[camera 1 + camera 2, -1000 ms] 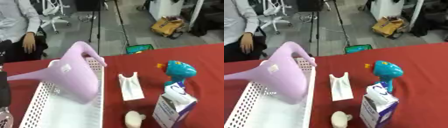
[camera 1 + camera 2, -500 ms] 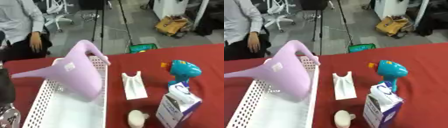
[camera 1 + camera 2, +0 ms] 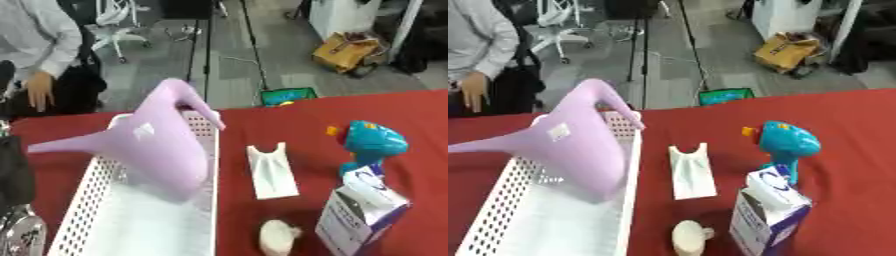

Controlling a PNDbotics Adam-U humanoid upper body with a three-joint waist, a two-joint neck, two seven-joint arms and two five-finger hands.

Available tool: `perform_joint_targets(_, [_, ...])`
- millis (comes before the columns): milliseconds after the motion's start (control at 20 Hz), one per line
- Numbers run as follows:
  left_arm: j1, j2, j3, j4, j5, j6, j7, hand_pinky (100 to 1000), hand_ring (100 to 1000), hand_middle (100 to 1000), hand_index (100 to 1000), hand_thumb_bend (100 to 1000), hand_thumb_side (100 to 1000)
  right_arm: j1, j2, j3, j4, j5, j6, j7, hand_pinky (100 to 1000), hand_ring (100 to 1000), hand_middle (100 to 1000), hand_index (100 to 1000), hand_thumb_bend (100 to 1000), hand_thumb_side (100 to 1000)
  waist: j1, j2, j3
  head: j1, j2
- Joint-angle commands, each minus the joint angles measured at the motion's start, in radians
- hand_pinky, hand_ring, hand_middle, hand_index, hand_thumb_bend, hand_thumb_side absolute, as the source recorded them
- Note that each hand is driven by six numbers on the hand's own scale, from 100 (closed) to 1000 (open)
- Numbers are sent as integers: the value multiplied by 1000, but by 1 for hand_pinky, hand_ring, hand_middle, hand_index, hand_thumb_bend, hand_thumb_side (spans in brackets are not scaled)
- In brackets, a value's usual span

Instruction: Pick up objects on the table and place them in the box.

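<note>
The purple can point(image 3: 162, 145) is in the white box point(image 3: 96, 215). It leans over, and its long spout points toward the left arm point(image 3: 13, 170). That arm is only a dark and silver shape at the left edge of the left eye view. I cannot tell how the left hand is held, or whether it has hold of anything. The right hand does not show at all. No hand can be seen on the can.

I think the step now is to let the can settle in the box. The can is tall and its top pokes up past the far rim. It would be good to lay it low and flat, close to the arm's side of the box. That would leave room for more things.

Four things wait on the red surface point(image 3: 262, 120), all on the far side of the box from the left arm. A flat white piece point(image 3: 269, 172) lies just beside the box. A small round white thing point(image 3: 278, 234) lies a bit further out. The carton point(image 3: 359, 212) and the blue toy point(image 3: 372, 145) stand close together, furthest off. The right hand looks better for those two. It should take the carton alone, so the toy does not tip.
</note>
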Motion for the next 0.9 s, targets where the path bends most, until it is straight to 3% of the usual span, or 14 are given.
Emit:
perform_joint_targets(50, [-11,23,-5,-21,-7,7,-6,916,929,933,952,103,969,6,-102,50,-15,-62,47,80,840,888,853,878,100,1000,-9,-14,1,-11,9])
perform_joint_targets(300, [-8,28,-7,-21,-9,14,-24,905,923,924,941,100,959,21,-255,124,-15,-141,68,466,872,914,869,894,100,1000,-22,-15,3,-14,19])
perform_joint_targets(700, [-5,33,-11,-21,-11,26,-50,893,912,903,920,100,945,13,-440,203,-15,-233,77,813,899,915,870,941,138,1000,-37,-18,7,-18,25])
perform_joint_targets(900, [-4,33,-12,-21,-13,31,-62,888,909,894,908,100,939,-1,-497,238,-15,-279,81,934,914,946,921,1000,157,1000,-44,-20,8,-32,27])
